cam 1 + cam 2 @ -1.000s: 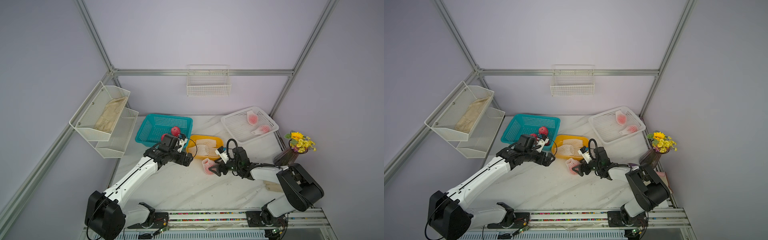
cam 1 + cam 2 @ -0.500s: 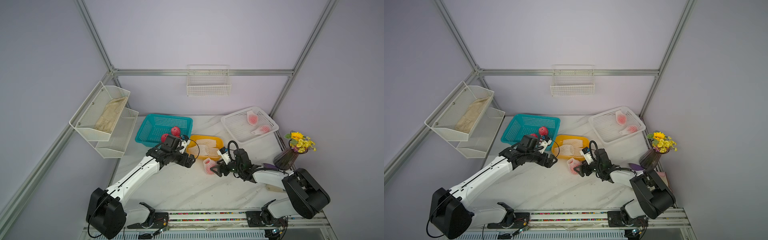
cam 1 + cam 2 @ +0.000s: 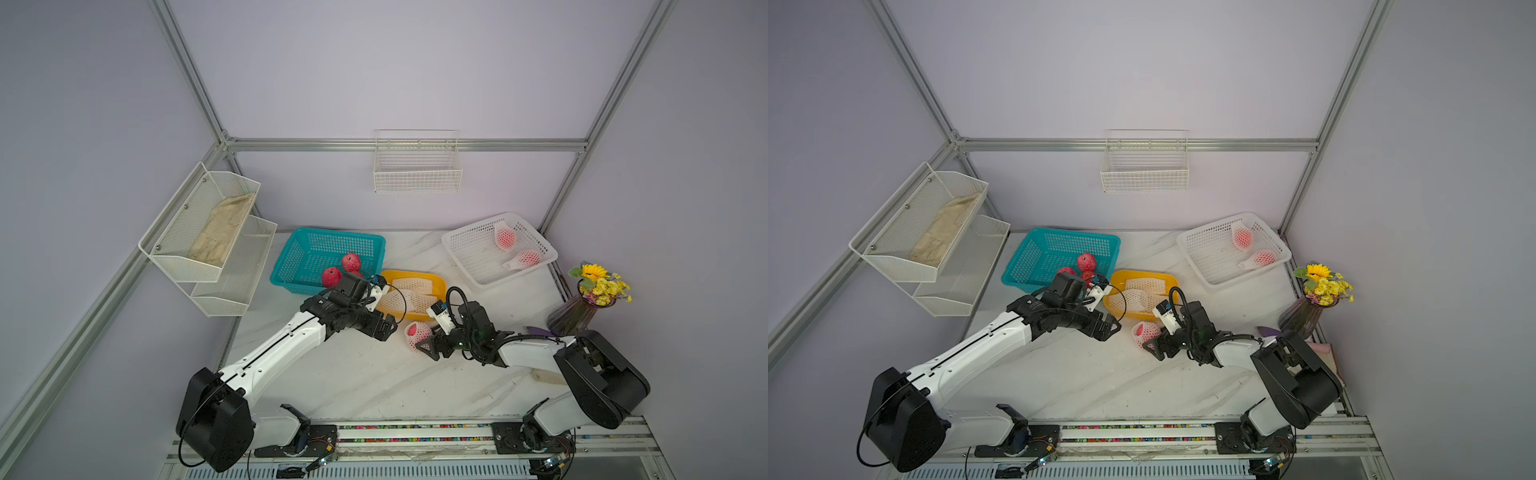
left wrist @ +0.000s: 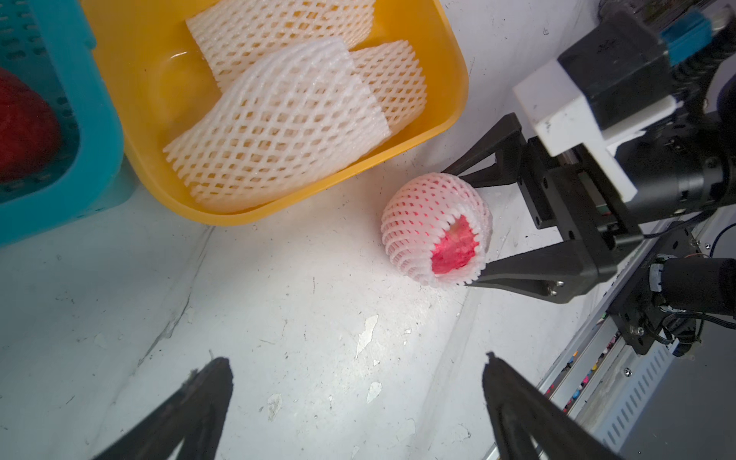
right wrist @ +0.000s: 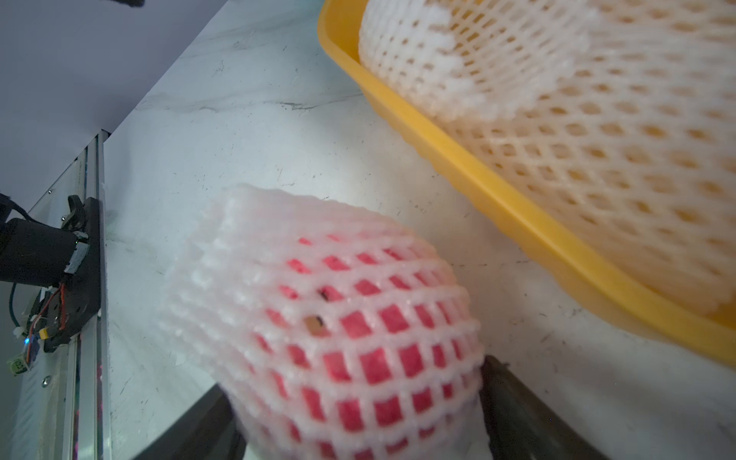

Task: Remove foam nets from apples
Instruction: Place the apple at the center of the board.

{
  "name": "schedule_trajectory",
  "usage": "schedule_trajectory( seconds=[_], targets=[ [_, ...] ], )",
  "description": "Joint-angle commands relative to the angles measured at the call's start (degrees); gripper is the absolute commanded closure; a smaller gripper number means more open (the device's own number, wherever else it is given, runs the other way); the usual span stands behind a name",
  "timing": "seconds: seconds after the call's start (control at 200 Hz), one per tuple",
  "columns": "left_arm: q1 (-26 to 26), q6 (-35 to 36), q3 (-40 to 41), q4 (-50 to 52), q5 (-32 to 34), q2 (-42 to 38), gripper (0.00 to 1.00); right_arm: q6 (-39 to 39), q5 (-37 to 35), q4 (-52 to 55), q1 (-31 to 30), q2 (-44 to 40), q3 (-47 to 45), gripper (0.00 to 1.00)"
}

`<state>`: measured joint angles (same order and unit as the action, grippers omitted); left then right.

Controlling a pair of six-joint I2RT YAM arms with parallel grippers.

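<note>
Two grippers lol: my right gripper (image 4: 460, 229) straddles the foam net (image 4: 414, 223) around an apple (image 4: 454, 251) by the yellow tray (image 4: 438, 79), left gripper (image 4: 354, 358) gapes wide.

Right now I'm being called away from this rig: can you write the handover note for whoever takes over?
Left end effector: open, empty.
Right end effector: jaws wide either side of the netted apple on the table; grip unclear.
Done: three bare apples in the teal basket, three empty nets in the yellow tray.
Left: that apple, plus two netted apples in the white basket.
</note>
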<state>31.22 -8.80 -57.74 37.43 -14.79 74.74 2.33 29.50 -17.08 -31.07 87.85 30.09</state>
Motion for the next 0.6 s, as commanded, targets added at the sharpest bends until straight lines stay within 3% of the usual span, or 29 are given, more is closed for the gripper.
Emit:
schedule_trajectory(
  seconds=[0.0,0.21,0.595],
  targets=[
    [0.3,0.7,0.1,-0.6,0.1,-1.9,0.02,-3.1,1.3,-1.0,-0.2,3.6,2.5,0.15],
    [0.3,1.0,0.2,-0.2,1.3,-3.0,0.02,-6.7,9.0,0.2,-0.2,6.9,3.9,0.21],
    [0.3,1.1,1.8,1.3,2.9,-5.9,0.01,-10.2,15.8,4.6,0.0,9.5,7.3,0.29]
  ],
)
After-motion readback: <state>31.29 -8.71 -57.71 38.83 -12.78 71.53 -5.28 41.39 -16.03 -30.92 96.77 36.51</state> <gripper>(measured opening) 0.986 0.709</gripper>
